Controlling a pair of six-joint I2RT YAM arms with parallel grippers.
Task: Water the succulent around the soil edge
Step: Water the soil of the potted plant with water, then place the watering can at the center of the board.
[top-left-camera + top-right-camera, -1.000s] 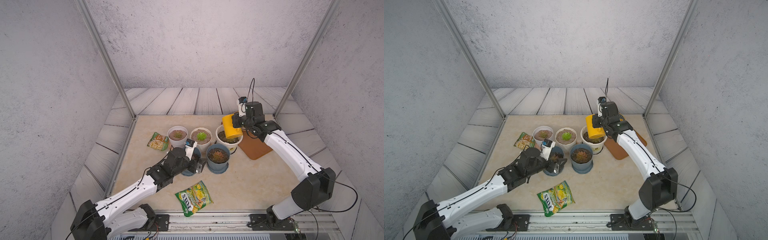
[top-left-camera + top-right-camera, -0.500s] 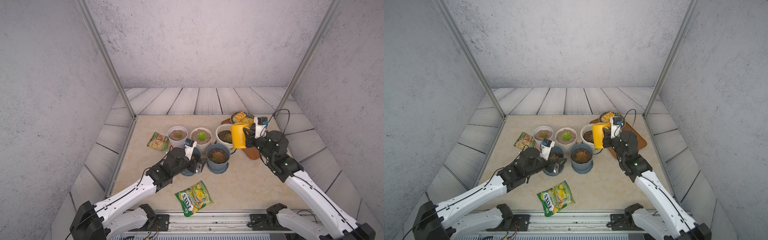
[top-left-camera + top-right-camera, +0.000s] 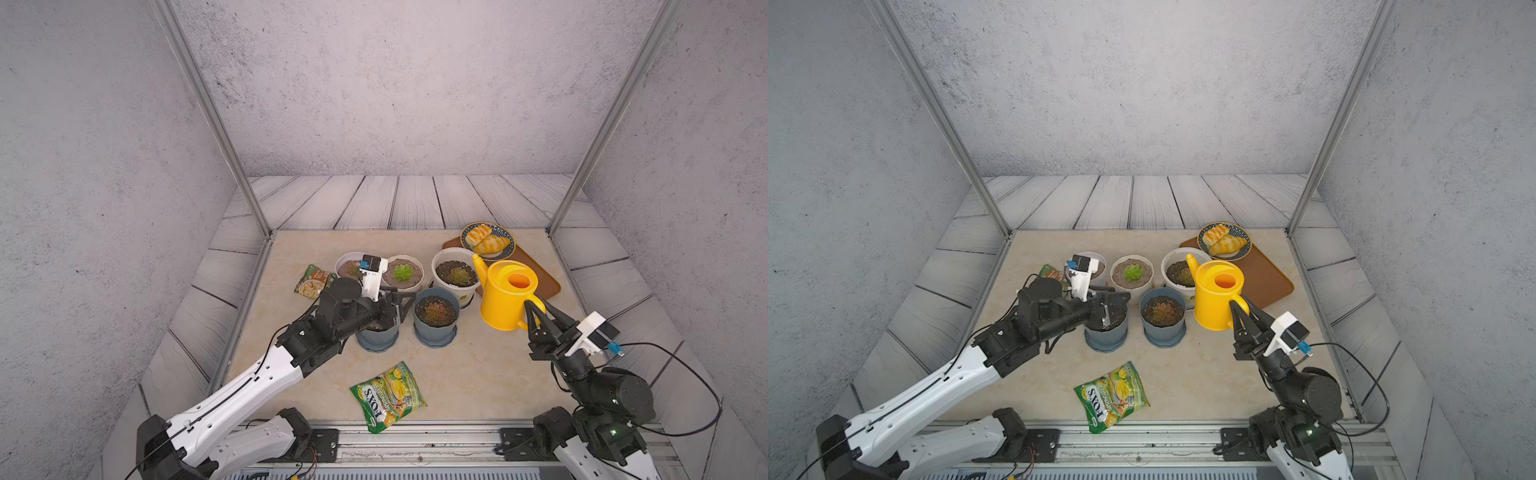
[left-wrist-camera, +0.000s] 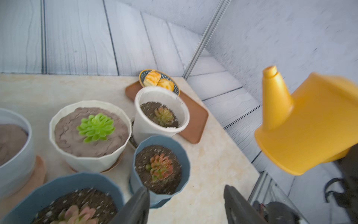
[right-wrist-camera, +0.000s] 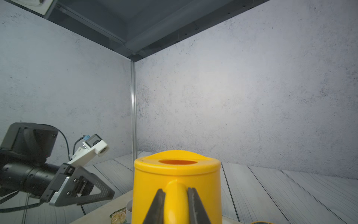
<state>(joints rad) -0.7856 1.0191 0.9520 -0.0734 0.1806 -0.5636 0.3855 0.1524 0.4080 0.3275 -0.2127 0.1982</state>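
Right tool [image 3: 535, 303]: pressed onto the handle [image 5: 175, 201] of the yellow watering can [image 3: 505, 303], one finger on each side. I see this most clearly in the right wrist view. The can is held upright in the air at the right of the pot group, well above the worktop. Its spout [image 3: 478, 266] points up and toward the back, ending in the air, well clear of the tall white pot [image 3: 468, 294]. That pot holds dark soil and a dull green-brown succulent [image 3: 458, 275].

Left tool [image 4: 185, 189]: fingers spread, nothing between them. It hangs over the near-left blue pot [image 3: 376, 338] and hides most of that pot's soil in both top views. The left wrist view shows a pinkish succulent [image 4: 73, 215] there.

Other pots:
- Second blue pot [image 3: 436, 332], just right of the first, with a reddish succulent [image 3: 435, 311].
- Faceted white pot [image 3: 409, 286] behind them, with brown soil and a bright green succulent [image 3: 402, 272].
- Pale pot [image 3: 341, 262] at the far left, partly behind the left wrist camera.

Also on the worktop:
- A green-yellow snack bag [image 3: 388, 397] near the front edge.
- A smaller bag [image 3: 312, 281] left of the pots.
- A plate [image 3: 510, 249] of pastries on the tray's far end.
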